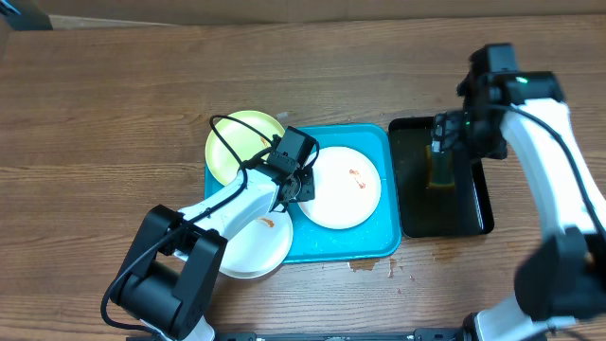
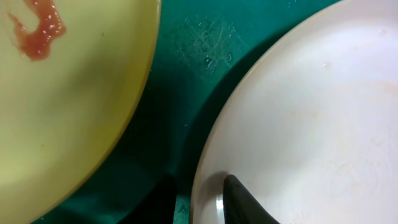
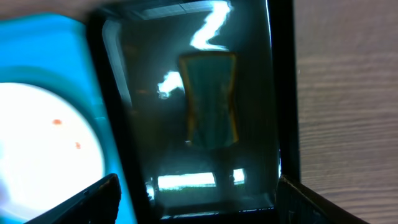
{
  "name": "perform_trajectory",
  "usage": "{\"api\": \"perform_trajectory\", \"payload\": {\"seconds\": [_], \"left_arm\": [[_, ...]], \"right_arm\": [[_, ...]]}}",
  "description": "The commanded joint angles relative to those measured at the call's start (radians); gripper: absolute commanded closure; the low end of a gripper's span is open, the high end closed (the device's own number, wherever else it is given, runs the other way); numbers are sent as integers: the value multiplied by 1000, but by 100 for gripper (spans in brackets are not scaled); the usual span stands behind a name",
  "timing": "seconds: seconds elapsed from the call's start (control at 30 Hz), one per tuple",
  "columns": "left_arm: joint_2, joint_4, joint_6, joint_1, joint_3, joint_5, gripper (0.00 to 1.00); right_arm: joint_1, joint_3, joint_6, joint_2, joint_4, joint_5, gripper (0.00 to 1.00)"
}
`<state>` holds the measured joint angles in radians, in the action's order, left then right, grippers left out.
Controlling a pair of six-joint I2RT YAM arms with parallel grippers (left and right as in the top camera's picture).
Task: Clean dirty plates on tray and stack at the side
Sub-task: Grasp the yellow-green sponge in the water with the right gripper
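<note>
Green sponge (image 3: 210, 102) lies straight ahead of your right gripper (image 3: 198, 186), long axis pointing away, fingers (image 3: 87, 200) spread wide either side of it. Right arm's the near one.

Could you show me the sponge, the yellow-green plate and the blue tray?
sponge (image 3: 211, 102): right wrist view, its middle.
yellow-green plate (image 2: 74, 118): left wrist view, bare inner surface.
blue tray (image 1: 352, 243): overhead view, bare floor near front rim.

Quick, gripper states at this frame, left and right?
Left gripper: open a little, fingers astride the rim of the white plate, not clamped.
Right gripper: open wide, empty, above the sponge in the black tray.
</note>
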<state>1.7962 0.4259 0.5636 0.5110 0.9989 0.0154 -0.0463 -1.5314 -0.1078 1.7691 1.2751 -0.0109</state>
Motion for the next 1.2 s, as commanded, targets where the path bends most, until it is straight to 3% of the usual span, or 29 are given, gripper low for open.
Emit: {"api": "perform_trajectory", "payload": {"seconds": [0.0,0.2,0.53,0.57,0.6,0.63,0.67,0.73,0.77,0.8,0.83,1.07,1.13,1.17], "left_arm": [[21,21,-3,4,-3,-14,72],[21,75,-3,4,39,-15,73],[22,74,-3,6,38,-12,71],[21,74,-3,6,38,-12,71],[21,74,-3,6,38,-11,71],[22,75,-3,6,38,-11,70],[22,75,-3,6,38,-11,70],[22,75,-3,6,38,-11,70],[21,74,-3,6,38,-11,70],[22,74,-3,6,38,-11,70],[21,74,-3,6,38,-11,69],[22,75,-3,6,38,-11,67],[21,75,-3,6,38,-11,67],[21,75,-3,6,38,-11,66]], "right_arm": [[3,-10,-51,103,7,-40,19],[1,40,-60,249,-7,-36,27],[1,230,-76,259,-228,-18,30],[1,240,-76,259,-239,-18,38],[1,248,-76,259,-248,-18,58],[1,256,-76,259,-254,-18,86],[1,257,-76,259,-253,-18,96],[1,257,-76,259,-252,-17,96],[1,257,-76,259,-252,-17,86],[1,257,-76,259,-252,-17,49],[1,257,-76,259,-254,-17,23],[1,257,-76,259,-339,-18,23],[1,257,-76,259,-358,-18,32],[1,257,-76,259,-364,-17,50]]}}
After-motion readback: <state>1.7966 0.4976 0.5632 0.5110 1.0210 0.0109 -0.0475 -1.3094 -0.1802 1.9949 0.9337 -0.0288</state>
